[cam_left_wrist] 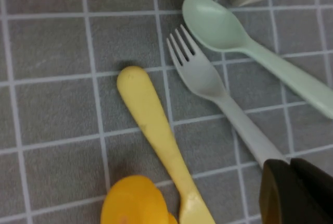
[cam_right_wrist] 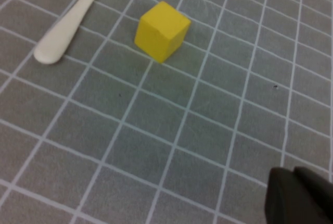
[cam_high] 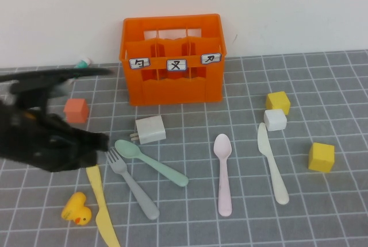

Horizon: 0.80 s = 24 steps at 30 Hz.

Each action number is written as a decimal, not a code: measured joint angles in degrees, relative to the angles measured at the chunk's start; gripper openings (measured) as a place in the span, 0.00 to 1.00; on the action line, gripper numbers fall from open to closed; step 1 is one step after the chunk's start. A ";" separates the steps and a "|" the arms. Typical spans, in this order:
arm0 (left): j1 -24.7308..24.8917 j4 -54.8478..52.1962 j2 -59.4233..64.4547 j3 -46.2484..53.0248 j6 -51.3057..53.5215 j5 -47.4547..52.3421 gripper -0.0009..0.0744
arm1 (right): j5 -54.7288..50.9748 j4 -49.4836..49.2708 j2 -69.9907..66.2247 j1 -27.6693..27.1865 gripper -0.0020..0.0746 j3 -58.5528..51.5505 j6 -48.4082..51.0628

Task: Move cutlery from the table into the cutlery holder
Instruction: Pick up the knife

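The orange cutlery holder [cam_high: 172, 66] stands at the back middle of the table [cam_high: 322, 86]. On the table lie the yellow knife [cam_high: 102, 207], grey fork [cam_high: 133, 185], mint-green spoon [cam_high: 150, 162], pink spoon [cam_high: 223, 172] and cream-white knife [cam_high: 272, 163]. My left gripper [cam_high: 98, 143] hovers at the left, by the yellow knife's handle end. In the left wrist view it [cam_left_wrist: 291, 182] is shut and empty above the fork's handle [cam_left_wrist: 208, 81], beside the knife [cam_left_wrist: 156, 130] and spoon [cam_left_wrist: 244, 41]. My right gripper [cam_right_wrist: 294, 187] is shut and empty over bare table, clear of the cream-white knife [cam_right_wrist: 67, 21] and a yellow cube.
A yellow duck [cam_high: 76, 209] sits by the yellow knife. A white plug adapter [cam_high: 150, 129], a small orange cube [cam_high: 76, 110], two yellow cubes [cam_high: 278, 102] [cam_high: 321, 157], a white cube [cam_high: 275, 120] and a glue stick [cam_high: 84, 62] stand around.
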<state>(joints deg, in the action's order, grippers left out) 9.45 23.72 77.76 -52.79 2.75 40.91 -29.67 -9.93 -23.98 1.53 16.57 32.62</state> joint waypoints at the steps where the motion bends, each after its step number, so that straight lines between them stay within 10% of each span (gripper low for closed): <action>1: 1.42 -2.47 1.02 -0.62 -3.19 -0.43 0.01 | 0.14 -0.09 -0.09 0.00 0.02 0.00 0.15; 11: 5.84 -15.62 9.78 -1.46 -26.55 -3.08 0.04 | 0.17 -0.79 -0.23 0.00 0.02 0.00 1.11; 19: 5.84 -19.90 12.16 -1.46 -34.12 -6.63 0.47 | 0.17 -1.01 -0.23 0.00 0.02 0.00 1.24; 24: 5.84 -20.12 14.63 -1.80 -34.70 -8.33 0.57 | 0.25 -1.14 -0.23 0.00 0.02 0.00 1.36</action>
<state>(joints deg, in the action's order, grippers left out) 15.29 3.60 92.39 -54.60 -31.95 32.58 -29.41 -11.08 -24.21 1.53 16.57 33.98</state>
